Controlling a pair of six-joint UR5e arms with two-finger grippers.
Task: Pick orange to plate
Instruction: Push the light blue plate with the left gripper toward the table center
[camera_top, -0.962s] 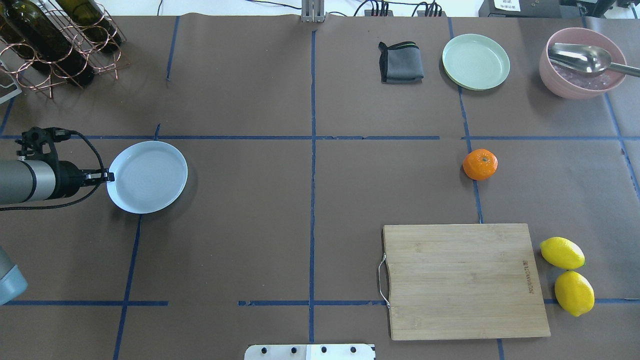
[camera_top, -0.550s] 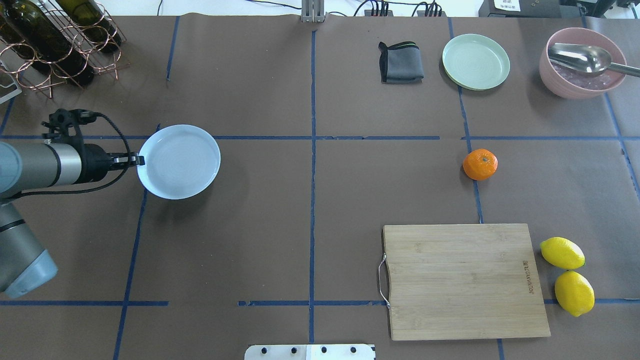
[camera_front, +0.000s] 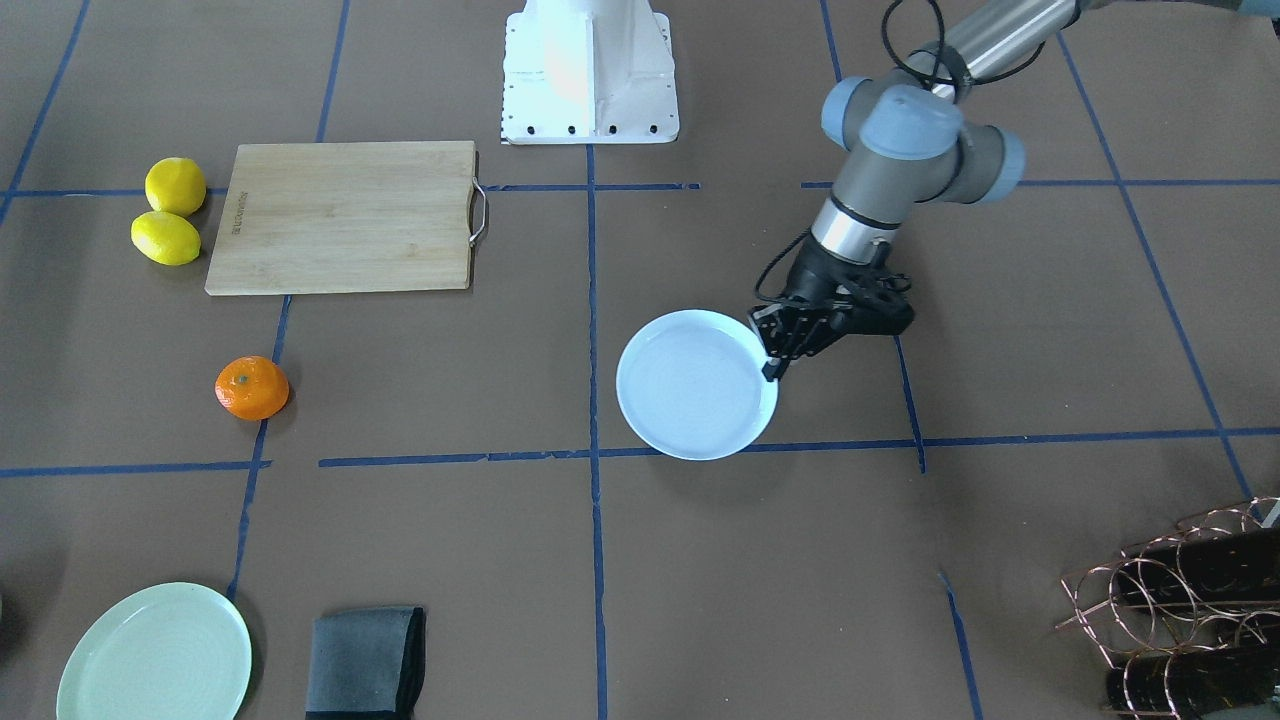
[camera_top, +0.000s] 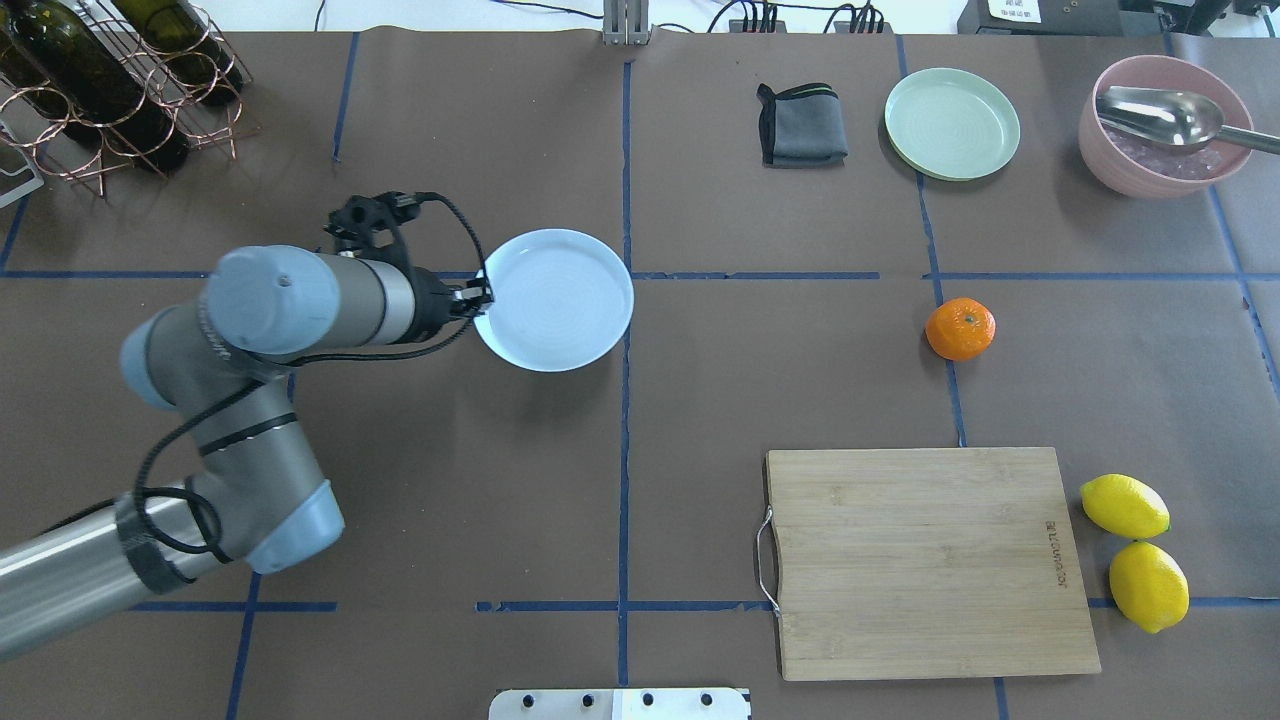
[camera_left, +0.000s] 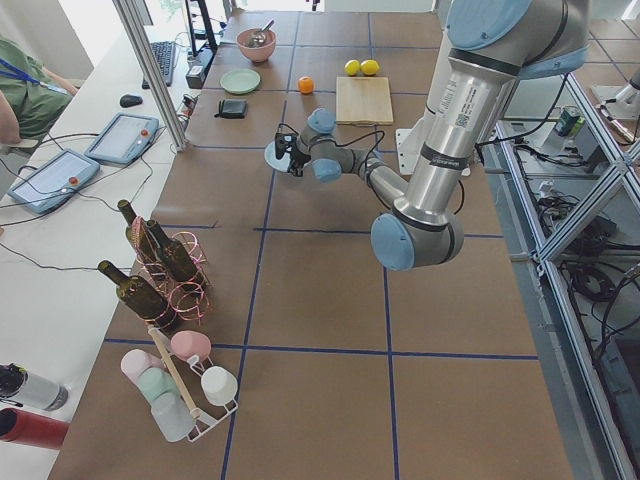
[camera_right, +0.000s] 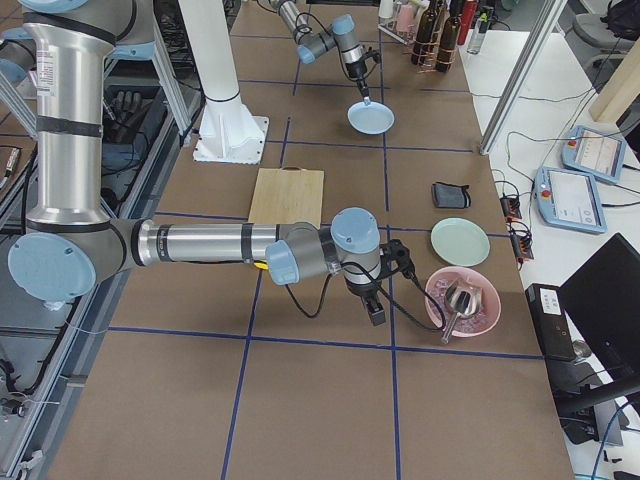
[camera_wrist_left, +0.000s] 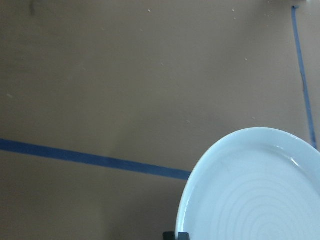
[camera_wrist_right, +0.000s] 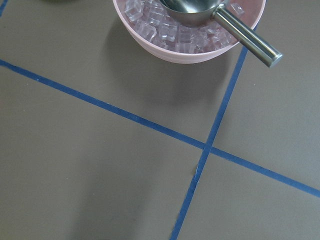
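Observation:
The orange (camera_top: 960, 328) rests on the brown table, right of centre, on a blue tape line; it also shows in the front view (camera_front: 252, 388). My left gripper (camera_top: 482, 298) is shut on the near-left rim of the pale blue plate (camera_top: 560, 300), holding it level just left of the table's centre line. The front view shows the same grip (camera_front: 772, 362) on the plate (camera_front: 690, 390). In the left wrist view the plate (camera_wrist_left: 255, 190) fills the lower right. My right gripper (camera_right: 378, 314) shows in the right side view, near the pink bowl; I cannot tell its state.
A wooden cutting board (camera_top: 935, 560) lies at the near right with two lemons (camera_top: 1124, 505) beside it. At the far right stand a pale green plate (camera_top: 952, 123), a folded grey cloth (camera_top: 802, 125) and a pink bowl (camera_top: 1165, 125) with ice and a scoop. A bottle rack (camera_top: 110, 80) sits far left.
My left arm has carried the plate rightward from the table's left side to just left of the centre line, and slightly farther away. The orange has not moved.

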